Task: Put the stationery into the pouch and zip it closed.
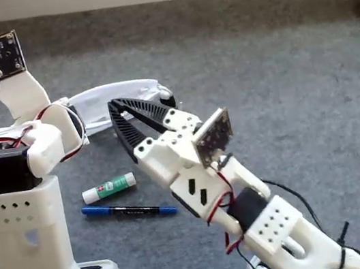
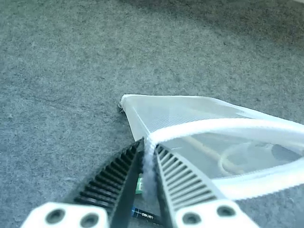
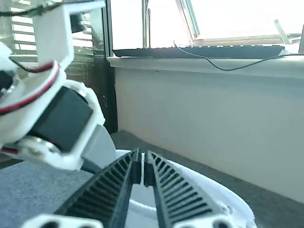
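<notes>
Translucent white mesh forms the pouch [image 1: 118,93], which the left gripper holds up above the grey carpet [image 1: 281,76]. It looks light, limp and likely to sag or fold when lifted. The firmer zip band along the mouth is judged the soundest place to hold it.

The left gripper [image 2: 148,148] has its jaws pinched on that band near one corner. The right gripper [image 3: 143,159] sits above the pouch with its jaws drawn together to a sliver. Whether anything thin is caught between them cannot be made out.

Count: one pouch, one glue stick [image 1: 109,187] and one blue pen [image 1: 129,211]. Both items lie on the carpet outside the pouch, side by side and near the left arm's base. Both are rigid and slim. The round stick may roll, so a mid-barrel grip is advised. Pale shapes show through the mesh but cannot be identified.
</notes>
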`<action>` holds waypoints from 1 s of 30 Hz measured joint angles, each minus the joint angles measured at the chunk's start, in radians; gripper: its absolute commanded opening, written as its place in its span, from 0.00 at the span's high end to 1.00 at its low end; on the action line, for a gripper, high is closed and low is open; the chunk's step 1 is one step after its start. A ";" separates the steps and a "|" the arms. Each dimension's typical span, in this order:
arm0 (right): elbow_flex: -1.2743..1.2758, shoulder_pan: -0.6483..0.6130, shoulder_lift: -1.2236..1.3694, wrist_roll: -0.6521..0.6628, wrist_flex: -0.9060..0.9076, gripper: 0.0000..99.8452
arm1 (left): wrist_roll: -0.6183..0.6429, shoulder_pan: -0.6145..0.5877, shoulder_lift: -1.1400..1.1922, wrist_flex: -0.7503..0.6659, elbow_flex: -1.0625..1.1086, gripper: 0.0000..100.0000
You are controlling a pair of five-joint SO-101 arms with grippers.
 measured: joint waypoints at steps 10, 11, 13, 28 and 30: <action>-0.075 0.087 -0.140 0.044 0.420 1.00 | 0.000 -0.187 0.000 0.000 0.000 0.99; -0.087 0.089 -0.140 0.074 0.453 1.00 | 0.000 -0.206 0.000 0.000 0.000 0.99; -0.101 0.092 -0.141 0.133 0.497 1.00 | 0.000 -0.242 0.000 0.000 0.000 0.99; -0.338 0.094 0.311 0.221 0.744 0.96 | 0.002 -0.399 0.000 0.000 0.000 0.99; -0.393 0.095 0.408 0.221 0.792 0.92 | 0.002 -0.402 0.000 0.000 0.000 0.99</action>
